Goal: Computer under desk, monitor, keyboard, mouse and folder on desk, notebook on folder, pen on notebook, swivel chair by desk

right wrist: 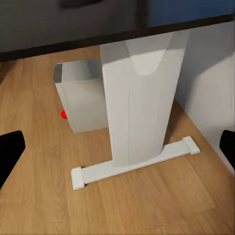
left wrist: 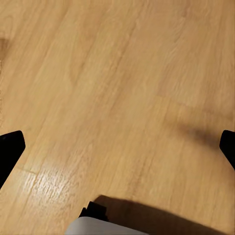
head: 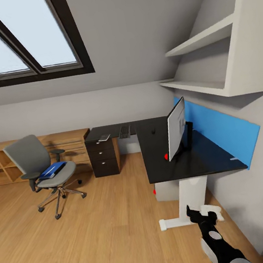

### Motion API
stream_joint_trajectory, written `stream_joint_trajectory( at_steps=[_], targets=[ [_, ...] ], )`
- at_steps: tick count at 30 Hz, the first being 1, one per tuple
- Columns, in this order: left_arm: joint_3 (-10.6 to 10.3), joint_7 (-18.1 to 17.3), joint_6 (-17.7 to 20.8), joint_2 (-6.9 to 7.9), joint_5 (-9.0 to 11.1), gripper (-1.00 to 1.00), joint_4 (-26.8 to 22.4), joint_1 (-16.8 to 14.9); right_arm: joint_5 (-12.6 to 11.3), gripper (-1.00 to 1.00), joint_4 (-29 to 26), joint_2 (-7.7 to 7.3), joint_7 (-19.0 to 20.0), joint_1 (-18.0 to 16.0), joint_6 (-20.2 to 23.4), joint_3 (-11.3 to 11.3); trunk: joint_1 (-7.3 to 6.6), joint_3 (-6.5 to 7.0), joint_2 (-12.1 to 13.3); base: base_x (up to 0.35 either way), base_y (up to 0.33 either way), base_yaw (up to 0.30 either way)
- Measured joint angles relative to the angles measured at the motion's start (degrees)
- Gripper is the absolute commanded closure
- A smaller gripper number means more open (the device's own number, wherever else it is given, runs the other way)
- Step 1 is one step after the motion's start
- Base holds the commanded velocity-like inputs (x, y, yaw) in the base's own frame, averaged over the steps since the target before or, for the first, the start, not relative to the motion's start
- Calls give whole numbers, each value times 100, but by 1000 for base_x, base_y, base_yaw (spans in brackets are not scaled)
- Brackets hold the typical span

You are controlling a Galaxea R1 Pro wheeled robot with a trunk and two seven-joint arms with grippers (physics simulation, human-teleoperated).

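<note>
Currently approaching — bright blue folder (head: 52, 170) sits mid-left on grey padded swivel chair (head: 41, 163); right gripper (head: 201, 214) and left gripper (left wrist: 117, 147) both spread, empty — next: drive to chair.

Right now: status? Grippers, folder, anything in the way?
Both grippers open, empty. Folder on swivel chair seat, not yet on desk. Bare floor between chair and desk.
</note>
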Motion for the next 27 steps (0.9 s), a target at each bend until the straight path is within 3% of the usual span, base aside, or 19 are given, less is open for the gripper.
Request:
stream_joint_trajectory(
  at_steps=[1, 2, 5, 8, 12, 15, 19, 27],
  targets=[
    [3, 0, -1, -5, 0, -100, 0, -1, 6, -100, -772, 200, -85, -1, 1053, 293, -22, 17, 41, 0, 0, 0],
    [4, 0, 0, -6, 0, -100, 1, 0, 19, -100, -1409, 256, -106, -21, 1497, 514, -44, 37, 80, 0, 0, 0],
    [5, 0, -3, -9, 0, -100, -2, 1, 3, -100, -2022, 309, -146, -24, 2055, 916, -110, 90, 200, 0, 0, 0],
    [2, 0, -34, -17, -3, -100, -3, 1, -15, -100, -2430, 346, -257, -29, 2294, 1138, -133, 109, 242, 0, 0, 0],
    [-3, 2, -540, -11, 11, -100, -2, 1, -23, -100, -2790, 397, -386, -30, 2197, 1274, -132, 108, 243, 0, 0, 0],
    [-15, 2, -860, -16, 2, -100, 66, 1, 3, -100, -2868, 417, -421, -29, 1823, 1351, -134, 108, 242, 117, 0, 0],
    [-28, 3, -961, -30, -6, -100, 122, 1, 33, -100, -2901, 413, -546, -29, 1616, 1565, -135, 108, 242, 254, 0, 0],
    [-53, 3, -987, -30, -14, -100, 271, 1, 27, -100, -2911, 412, -970, -29, 1290, 1648, -133, 108, 242, 93, 12, 0]
  ],
)
